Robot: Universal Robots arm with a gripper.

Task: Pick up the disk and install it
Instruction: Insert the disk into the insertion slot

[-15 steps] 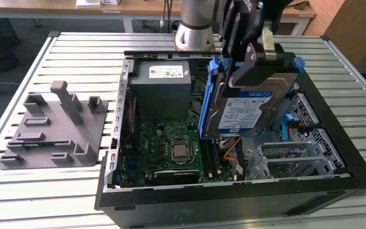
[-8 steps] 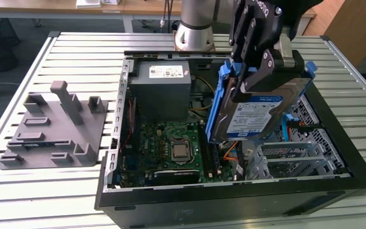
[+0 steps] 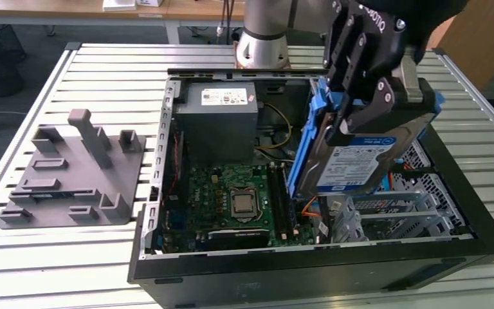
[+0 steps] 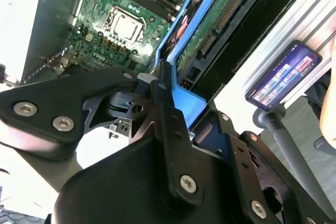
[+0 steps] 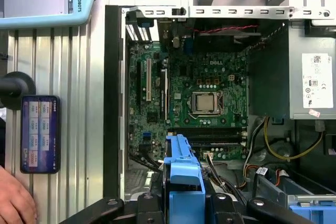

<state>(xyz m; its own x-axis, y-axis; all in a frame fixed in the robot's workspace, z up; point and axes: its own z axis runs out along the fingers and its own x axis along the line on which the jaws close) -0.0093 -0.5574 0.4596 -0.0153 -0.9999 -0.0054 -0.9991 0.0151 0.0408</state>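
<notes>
Jaws clamped the disk (image 3: 360,161) by its blue carrier (image 3: 303,154), holding it tilted above the cage (image 3: 393,215) inside the open case (image 3: 316,270); stiff, weighty and probably shock-sensitive, it suited that rigid-frame grip.

The exterior view looks down on the open computer case (image 3: 316,278); both wrist views closely face its motherboard (image 4: 122,20) (image 5: 206,80).

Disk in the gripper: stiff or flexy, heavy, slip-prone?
Probably stiff: the disk looks like a metal slab and hangs tilted from the gripper without sagging. Likely dense for its size, so it might pivot in the grip. Its blue bracket looks plastic and could flex or slide; the bare circuit board on one face looks vulnerable to knocks.
</notes>
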